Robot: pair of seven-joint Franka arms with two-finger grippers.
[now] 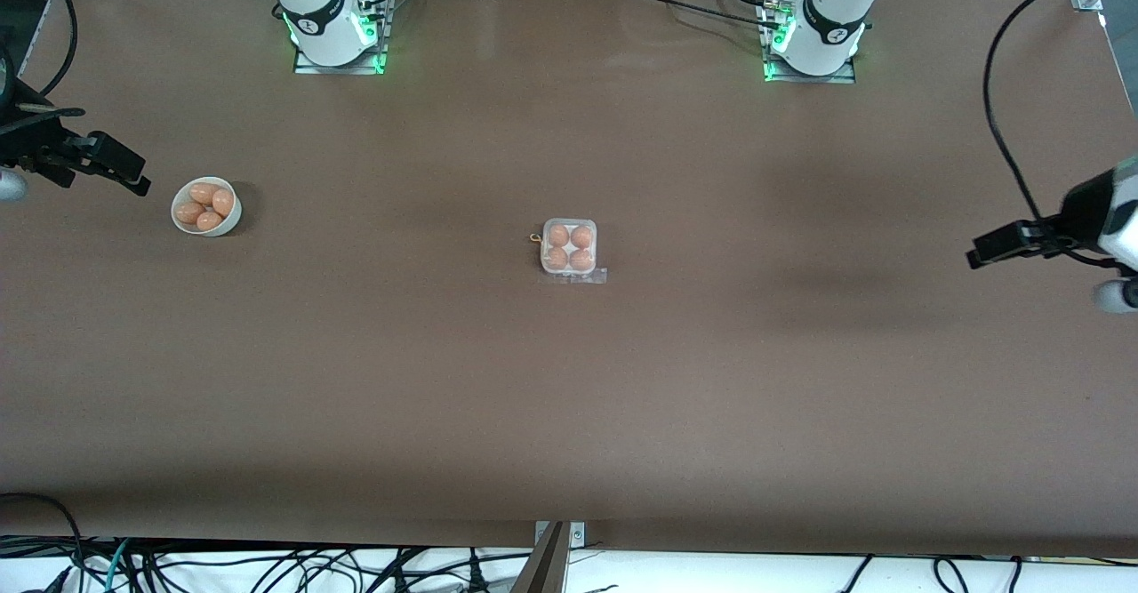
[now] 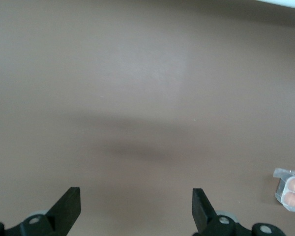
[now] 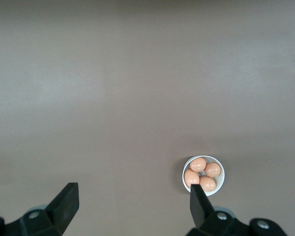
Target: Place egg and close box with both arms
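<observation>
Small square clear-plastic egg carton (image 1: 569,251) near the middle of the brown table (image 1: 569,397), well away from every edge, lid down over four brown eggs (image 1: 569,247), one per round cell. Same carton at the margin of the left wrist view (image 2: 291,190), only partly in frame.

Round white bowl (image 1: 206,206) toward the right arm's end of the table, closer to that short edge than to the centre, with four more brown eggs (image 1: 206,205) heaped inside; also clear in the right wrist view (image 3: 203,175).

Slim black right gripper (image 1: 124,171) up in the air just beside the bowl, over bare table at the right arm's end, fingers (image 3: 67,202) spread wide apart, nothing between them.

Slim black left gripper (image 1: 996,249) up over bare table close to the left arm's short edge, well apart from the carton, fingers (image 2: 69,205) likewise spread wide and empty.
</observation>
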